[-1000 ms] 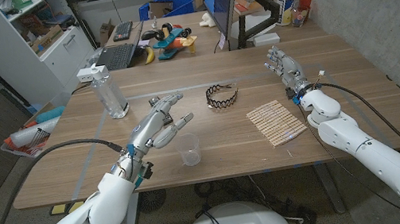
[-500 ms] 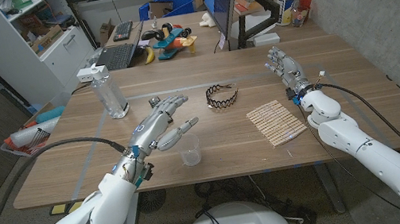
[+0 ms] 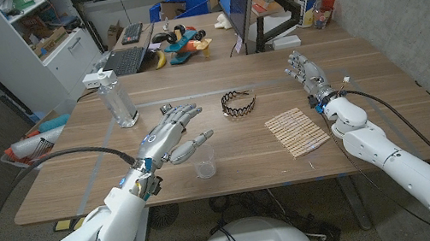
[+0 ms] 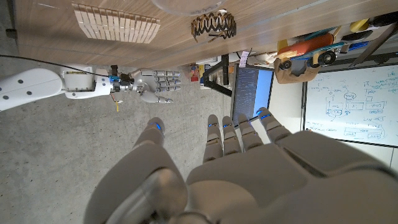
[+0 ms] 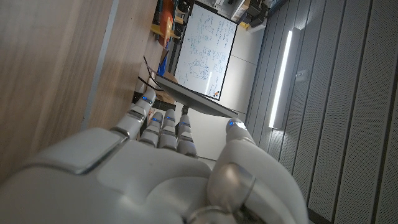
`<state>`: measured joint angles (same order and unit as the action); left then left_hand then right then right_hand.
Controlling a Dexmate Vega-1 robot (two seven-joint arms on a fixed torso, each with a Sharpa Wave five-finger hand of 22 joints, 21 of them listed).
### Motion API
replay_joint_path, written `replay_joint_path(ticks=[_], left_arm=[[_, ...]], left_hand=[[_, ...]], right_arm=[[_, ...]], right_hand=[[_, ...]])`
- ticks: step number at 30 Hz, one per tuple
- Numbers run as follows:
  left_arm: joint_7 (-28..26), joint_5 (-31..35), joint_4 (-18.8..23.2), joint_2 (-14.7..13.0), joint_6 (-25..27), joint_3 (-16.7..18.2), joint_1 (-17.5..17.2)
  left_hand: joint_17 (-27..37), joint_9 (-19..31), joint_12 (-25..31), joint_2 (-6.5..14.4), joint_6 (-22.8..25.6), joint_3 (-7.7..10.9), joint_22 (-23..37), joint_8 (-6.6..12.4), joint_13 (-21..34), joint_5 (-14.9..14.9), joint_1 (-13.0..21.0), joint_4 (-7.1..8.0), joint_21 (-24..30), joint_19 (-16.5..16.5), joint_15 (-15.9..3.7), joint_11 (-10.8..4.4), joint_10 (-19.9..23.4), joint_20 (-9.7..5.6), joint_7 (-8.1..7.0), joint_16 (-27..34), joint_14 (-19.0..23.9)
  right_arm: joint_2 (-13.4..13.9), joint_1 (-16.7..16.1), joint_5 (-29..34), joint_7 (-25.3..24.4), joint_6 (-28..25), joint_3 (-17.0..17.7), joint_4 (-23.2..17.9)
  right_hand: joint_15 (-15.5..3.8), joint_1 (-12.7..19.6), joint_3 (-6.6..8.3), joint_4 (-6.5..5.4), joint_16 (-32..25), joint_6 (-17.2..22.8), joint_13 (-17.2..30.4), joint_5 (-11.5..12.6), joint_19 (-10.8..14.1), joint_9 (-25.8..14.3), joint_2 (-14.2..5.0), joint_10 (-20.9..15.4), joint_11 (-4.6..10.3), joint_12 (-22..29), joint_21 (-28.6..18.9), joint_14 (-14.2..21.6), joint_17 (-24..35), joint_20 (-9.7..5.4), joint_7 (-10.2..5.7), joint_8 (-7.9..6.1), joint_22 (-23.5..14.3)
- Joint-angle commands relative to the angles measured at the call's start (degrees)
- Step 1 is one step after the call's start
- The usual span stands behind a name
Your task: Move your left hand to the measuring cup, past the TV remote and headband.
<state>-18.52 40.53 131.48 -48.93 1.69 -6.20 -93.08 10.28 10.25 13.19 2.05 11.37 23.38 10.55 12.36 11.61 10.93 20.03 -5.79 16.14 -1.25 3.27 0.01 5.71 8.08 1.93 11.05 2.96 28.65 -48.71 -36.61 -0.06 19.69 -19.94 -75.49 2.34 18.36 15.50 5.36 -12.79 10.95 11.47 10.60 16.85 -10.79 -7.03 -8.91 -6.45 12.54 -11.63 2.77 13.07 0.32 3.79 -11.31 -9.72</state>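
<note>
- Two hands show in the head view: the left hand [image 3: 167, 137] hovers over the wooden worktop [image 3: 385, 102], fingers spread and holding nothing, its thumb reaching toward the clear measuring cup [image 3: 204, 163] just below and beside it, not touching. The black headband [image 3: 239, 103] lies further back, a slatted wooden mat [image 3: 296, 131] to its right, and a clear bottle [image 3: 118, 101] stands back left. The right hand [image 3: 306, 73] is at the worktop's right side, fingers apart and empty.
- Left wrist view: the left hand [image 4: 249, 162] has its fingers extended and separated (nothing between them); the headband [image 4: 213, 25], mat [image 4: 116, 23] and the right hand [image 4: 155, 85] appear beyond.
- Right wrist view: the right hand [image 5: 168, 162] holds nothing, fingers straight beside the worktop [image 5: 50, 68].
</note>
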Motion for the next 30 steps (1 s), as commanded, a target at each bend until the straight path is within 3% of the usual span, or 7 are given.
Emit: replay_joint_path(ticks=[1, 21, 30], left_arm=[[1.61, 3.4, 0.0, -0.75, 4.25, -2.54, 2.47], [2.42, 8.15, 0.43, -5.44, 8.78, -5.86, 2.91], [2.38, 5.04, 0.14, -6.77, 7.41, -5.42, 2.8]], left_hand=[[0.21, 0.33, 0.44, 0.2, 0.82, 0.17, 0.11, 0.12, 0.11, -0.32, 0.6, -0.26, -0.29, -0.2, -0.06, -0.26, 0.35, 0.5, -0.12, 0.39, 0.43], [0.25, 0.37, 0.53, 0.27, 1.94, 0.11, 0.16, 0.03, 0.18, -0.29, 0.7, -0.53, -1.06, -1.06, -0.3, -1.09, 0.99, 0.93, -0.79, 0.5, 1.24], [0.25, 0.38, 0.66, 0.33, 2.47, 0.1, 0.17, 0.03, 0.2, -0.26, 0.76, -0.63, -0.98, -0.46, -0.33, -1.14, 1.5, 0.95, -1.04, 0.49, 1.48]], right_arm=[[0.59, -0.29, 0.17, 0.07, -0.13, 0.02, -0.35], [0.97, -2.08, 1.15, -2.37, -0.23, 0.21, -3.28], [0.56, -2.18, 1.52, -2.9, -0.49, -0.22, -3.38]], right_hand=[[0.06, 0.11, 0.01, 0.25, -0.34, 0.23, 0.09, 0.09, 0.32, -0.09, -0.52, -0.62, 0.01, -0.25, 0.1, 0.5, -0.04, -0.21, -0.29, -0.04, -0.13], [0.09, 0.06, -0.07, 0.25, -0.29, 0.25, 0.09, 0.09, 0.36, -0.09, -0.52, -0.63, 0.0, -0.32, 0.17, 0.51, -0.03, -0.19, -0.35, -0.02, -0.13], [0.15, 0.03, -0.11, 0.25, -0.28, 0.27, 0.09, 0.09, 0.36, -0.09, -0.51, -0.63, -0.03, -0.34, 0.19, 0.51, -0.03, -0.17, -0.41, -0.02, -0.13]])
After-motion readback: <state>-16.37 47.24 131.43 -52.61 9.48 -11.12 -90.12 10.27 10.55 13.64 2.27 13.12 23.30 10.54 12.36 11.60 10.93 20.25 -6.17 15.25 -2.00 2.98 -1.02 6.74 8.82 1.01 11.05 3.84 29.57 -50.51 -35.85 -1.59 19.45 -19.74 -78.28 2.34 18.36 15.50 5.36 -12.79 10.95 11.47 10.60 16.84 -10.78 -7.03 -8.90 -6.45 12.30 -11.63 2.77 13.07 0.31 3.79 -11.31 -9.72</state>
